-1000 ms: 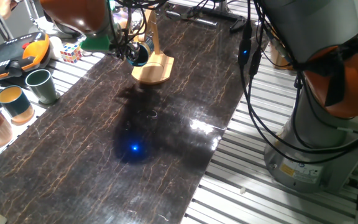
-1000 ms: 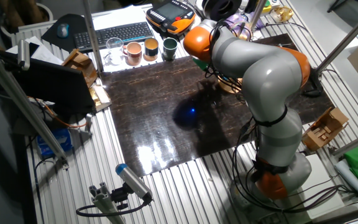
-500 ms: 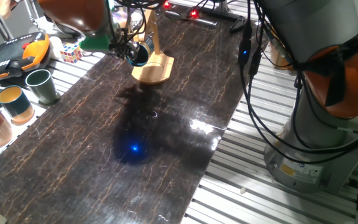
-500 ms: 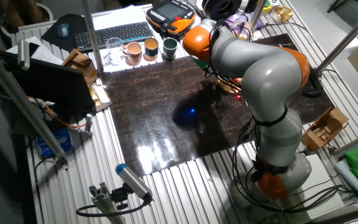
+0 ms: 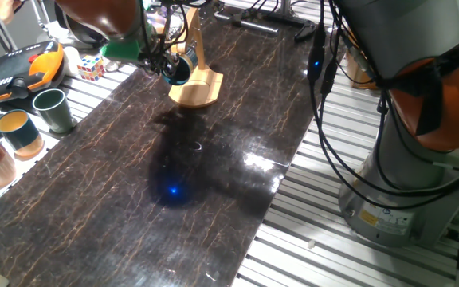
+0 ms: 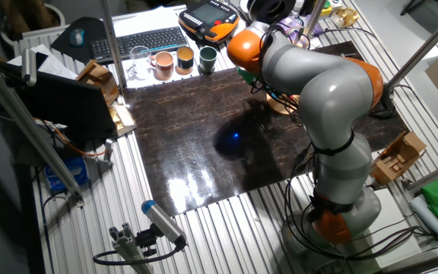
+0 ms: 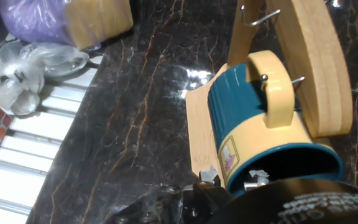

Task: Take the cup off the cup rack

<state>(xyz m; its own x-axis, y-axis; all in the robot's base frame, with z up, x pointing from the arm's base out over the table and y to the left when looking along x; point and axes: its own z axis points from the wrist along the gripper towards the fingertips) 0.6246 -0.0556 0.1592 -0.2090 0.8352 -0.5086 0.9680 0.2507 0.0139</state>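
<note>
**Gripper at the mug's rim, mug on the rack peg**

Fingers — in the hand view only dark gripper (image 7: 253, 190) hardware shows along the bottom edge, with small metal tips just at the rim of the cup (image 7: 260, 124). One tip sits outside the rim on the lower left, another seems to lie just inside the mouth, but whether they pinch the wall or merely stand either side of it I cannot tell.

The cup lies on its side, mouth toward the camera, teal-blue body with a tan band and a tan handle. The handle is hooked over a thin metal peg of the cup rack (image 7: 316, 68); the peg's tip pokes out at the handle's top. The rack's light wooden upright runs just beside the handle, and its flat base shows below the mug on the dark marbled table (image 7: 135, 112).

From one fixed view the gripper (image 5: 170, 68) is at the rack (image 5: 198, 86), the mug (image 5: 180, 68) a small dark shape between them, well above the rack's base. The jaws are too small and shadowed here to read.

In the other fixed view the arm (image 6: 310, 76) hides the mug and most of the rack.

Off the dark top, on the slatted surround — a green mug (image 5: 52, 109), a teal mug with tan inside (image 5: 19, 132), an orange-and-black handheld pendant (image 5: 18, 70), and a Rubik's cube (image 5: 91, 68). A blue light spot (image 5: 172, 190) reflects on the tabletop.
</note>
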